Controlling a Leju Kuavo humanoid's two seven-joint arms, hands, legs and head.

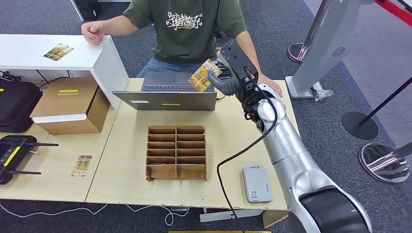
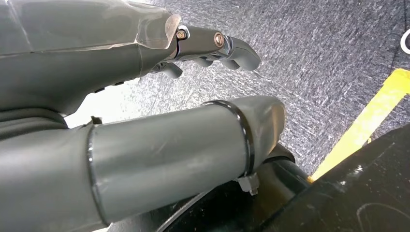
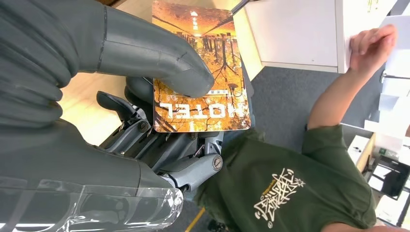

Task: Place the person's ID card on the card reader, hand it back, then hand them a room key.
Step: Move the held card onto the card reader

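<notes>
My right hand [image 1: 228,73] is raised over the laptop [image 1: 167,92] and pinches an orange hotel room key card [image 1: 203,75] between thumb and fingers. In the right wrist view the card [image 3: 205,92] reads HOTEL, with the thumb [image 3: 159,58] pressed on its face. The person in a green shirt [image 1: 194,24] sits behind the table, one hand [image 1: 269,85] on the table's far right edge, the other hand [image 1: 93,33] on the white counter. The grey card reader [image 1: 256,183] lies at the table's front right. My left hand [image 2: 212,46] hangs over the floor, holding nothing, fingers apart.
A cardboard slotted organizer [image 1: 176,151] sits mid-table. Another card [image 1: 81,165] lies on the left table, and a few overlapping cards on the white counter [image 1: 29,53]. A cardboard box [image 1: 73,104] and black controller [image 1: 12,155] stand left. Stanchion bases [image 1: 386,162] stand right.
</notes>
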